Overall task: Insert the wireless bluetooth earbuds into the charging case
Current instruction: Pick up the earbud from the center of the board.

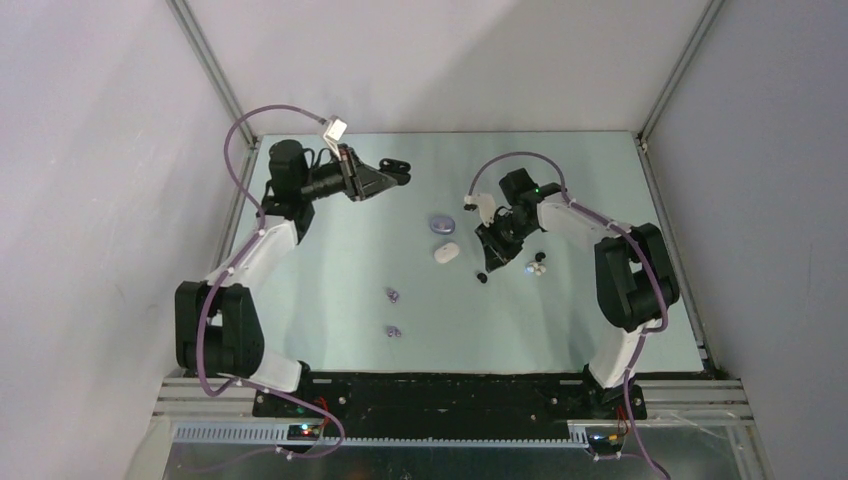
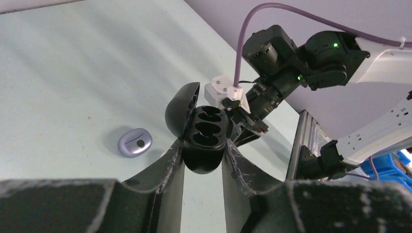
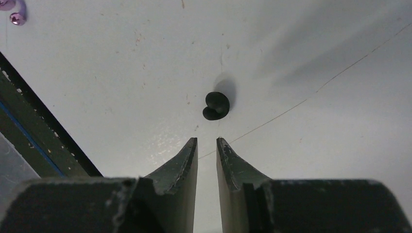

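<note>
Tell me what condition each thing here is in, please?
black charging case, lid open, both sockets empty.
left tool, shut on the black charging case.
right tool, a narrow gap between its sides, holding nothing.
black earbud, loose on the table, just ahead of the right tool.
lavender case, closed, on the table.
white case, closed, on the table.
lavender earbuds, loose on the table.

Narrowly parted tool [image 3: 207, 141], black earbud [image 3: 215, 106] on table [image 3: 316, 58] just beyond its tips, lavender earbuds [image 3: 13, 11] in top-left corner

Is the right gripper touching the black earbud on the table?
Apart. The right wrist view shows bare table between the right gripper and the black earbud.
</note>
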